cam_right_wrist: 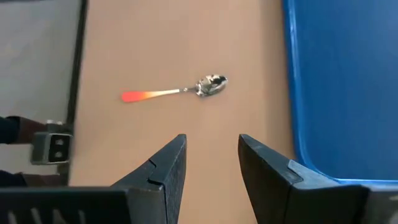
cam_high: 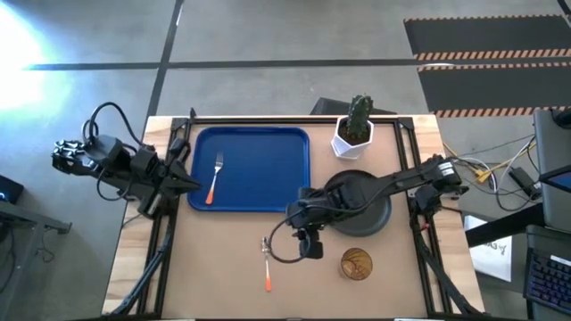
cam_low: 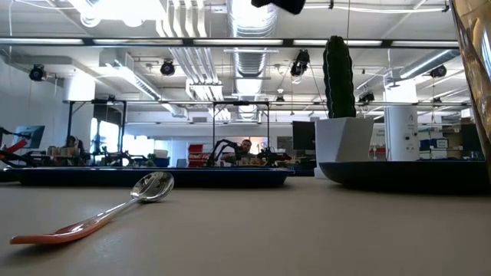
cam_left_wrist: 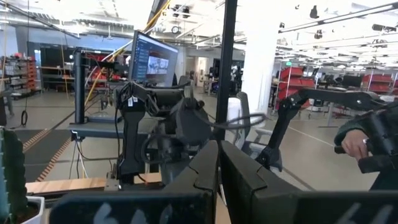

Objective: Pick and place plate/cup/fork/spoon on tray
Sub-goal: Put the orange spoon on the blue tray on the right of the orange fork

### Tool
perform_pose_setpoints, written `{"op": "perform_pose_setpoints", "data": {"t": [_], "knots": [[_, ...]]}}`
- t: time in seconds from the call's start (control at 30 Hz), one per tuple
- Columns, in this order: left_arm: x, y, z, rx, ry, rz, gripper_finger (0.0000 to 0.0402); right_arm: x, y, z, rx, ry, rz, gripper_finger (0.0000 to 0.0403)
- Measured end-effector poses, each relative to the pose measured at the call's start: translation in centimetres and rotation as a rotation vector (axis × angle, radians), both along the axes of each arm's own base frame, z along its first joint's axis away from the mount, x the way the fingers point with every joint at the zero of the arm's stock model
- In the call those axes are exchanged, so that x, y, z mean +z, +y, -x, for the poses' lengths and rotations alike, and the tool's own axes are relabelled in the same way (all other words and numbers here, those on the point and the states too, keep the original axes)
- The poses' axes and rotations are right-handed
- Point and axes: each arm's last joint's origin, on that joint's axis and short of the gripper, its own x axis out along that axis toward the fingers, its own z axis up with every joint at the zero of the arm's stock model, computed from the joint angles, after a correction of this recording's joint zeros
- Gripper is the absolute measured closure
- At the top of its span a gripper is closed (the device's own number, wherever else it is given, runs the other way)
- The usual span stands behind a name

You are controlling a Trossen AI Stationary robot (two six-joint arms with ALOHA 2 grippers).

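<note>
Right gripper [cam_right_wrist: 211, 163] above bare table beside the tray [cam_right_wrist: 348, 81], jaws parted and holding nothing, spoon [cam_right_wrist: 177, 92] lying on table ahead of them, untouched, fork [cam_high: 214, 177] on tray, left gripper [cam_left_wrist: 217, 180] clenched, empty, parked at table's left edge.

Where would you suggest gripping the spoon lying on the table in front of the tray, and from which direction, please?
I would take the spoon by its orange handle, coming straight down from above. It lies flat on the bare table, clear of the tray, and the handle is straight and slim, unlike the rounded bowl. The right gripper already hangs open near it; its fingers should straddle the handle crosswise.
</note>
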Motion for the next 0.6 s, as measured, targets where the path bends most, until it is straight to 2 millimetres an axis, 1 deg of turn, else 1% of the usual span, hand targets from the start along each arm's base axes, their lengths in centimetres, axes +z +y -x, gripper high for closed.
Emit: {"op": "perform_pose_setpoints", "data": {"t": [0.2,0.4,0.6], "knots": [[0.0,0.0,0.0,0.0,0.001,0.0,0.0402,-3.3,0.7,-2.2,-0.015,0.045,-0.026,0.0268],[0.0,0.0,0.0,0.0,0.002,0.0,0.0402,-6.4,1.1,-3.6,-0.069,0.119,-0.05,0.0268],[0.0,0.0,-0.1,-0.001,0.003,-0.001,0.0402,-7.9,1.4,-4.7,-0.153,0.11,-0.096,0.0268]]}}
